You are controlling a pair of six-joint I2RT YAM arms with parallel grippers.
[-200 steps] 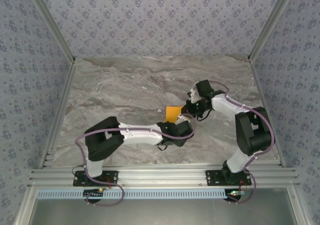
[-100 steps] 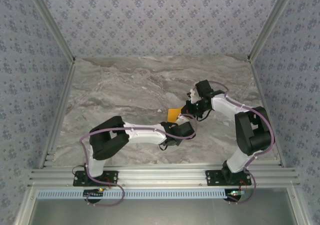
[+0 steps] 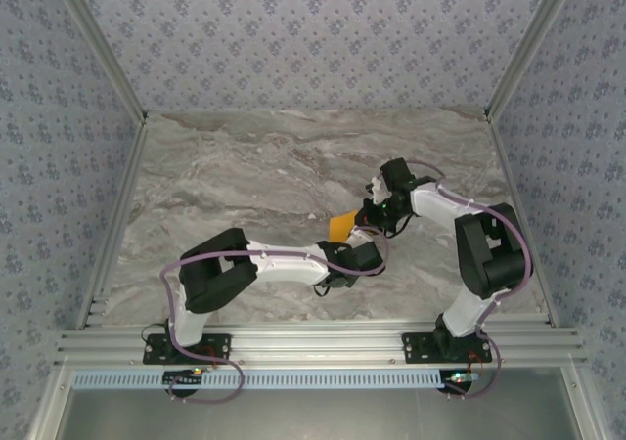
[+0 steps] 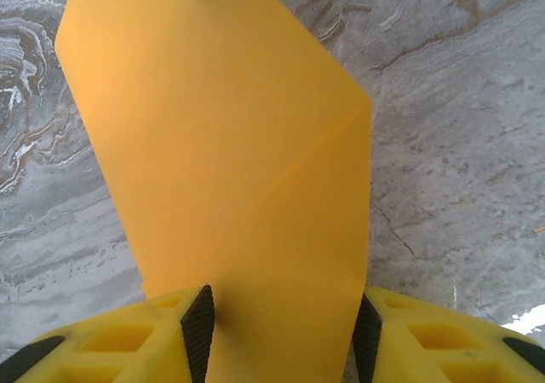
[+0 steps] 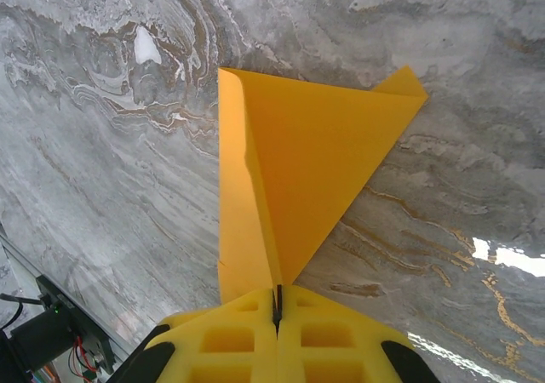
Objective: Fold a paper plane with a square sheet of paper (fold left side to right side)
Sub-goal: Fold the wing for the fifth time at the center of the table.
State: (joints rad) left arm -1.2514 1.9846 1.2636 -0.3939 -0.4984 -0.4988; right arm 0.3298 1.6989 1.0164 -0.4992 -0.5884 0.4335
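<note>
Mid-fold on the counter [image 3: 245, 166], right of centre, and the left claw is less wide open than a second ago! The paper [image 5: 298, 162] hangs lifted and bent over, crease not yet pressed flat, with the right claw [image 5: 277, 302] pinched on its edge and the left claw [image 4: 281, 323] spread, straddling it

Orange square sheet of paper [image 4: 230, 179], folded (one diagonal crease), mid-table
</note>
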